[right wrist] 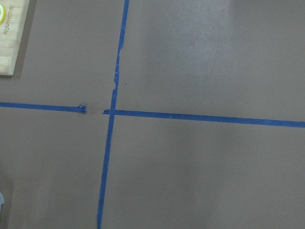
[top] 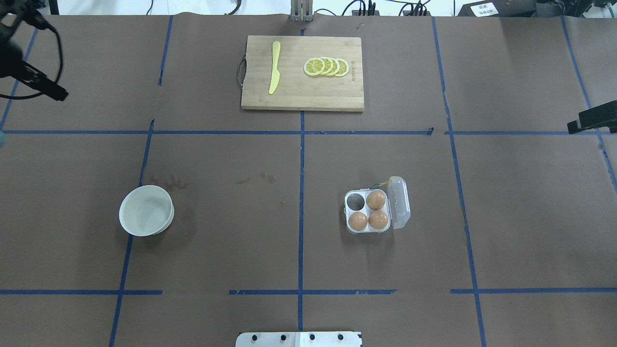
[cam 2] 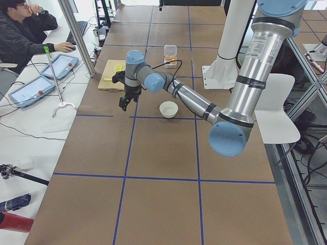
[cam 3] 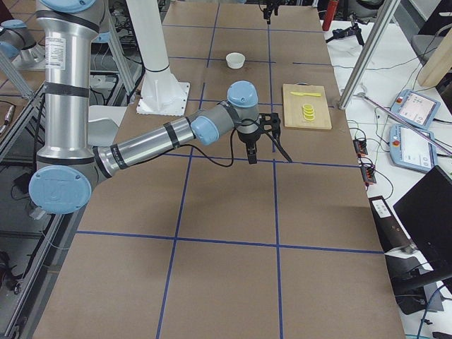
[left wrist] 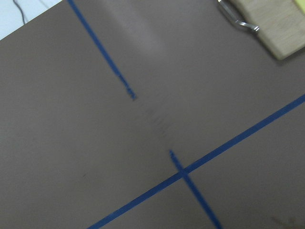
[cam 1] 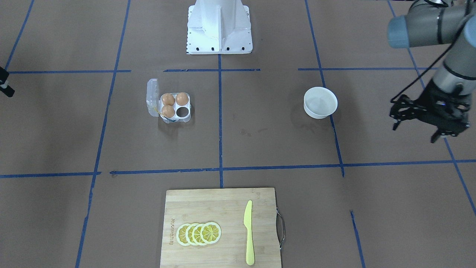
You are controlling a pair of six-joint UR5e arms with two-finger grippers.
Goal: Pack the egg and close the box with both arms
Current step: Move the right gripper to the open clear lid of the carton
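Note:
The clear egg carton (cam 1: 187,116) lies on the table with its lid (cam 1: 151,97) swung open. Three look-alike brown eggs (cam 1: 168,99) fill three cups and one cup (cam 1: 183,111) is bare. The carton also shows in the overhead view (top: 368,230), with the bare cup (top: 355,201) at its far left. My left gripper (cam 1: 414,132) hangs open and empty, high and far out to the side of the white bowl (cam 1: 320,102). Only the edge of my right gripper (top: 590,118) shows, far from the carton; it is open. Both wrist views show mostly bare table.
A wooden cutting board (cam 1: 208,208) with lemon slices (cam 1: 199,233) and a yellow knife (cam 1: 249,232) lies at the operators' side. The white bowl looks empty. The white pedestal (cam 1: 219,26) stands at the robot's side. A person sits at a desk (cam 2: 30,30).

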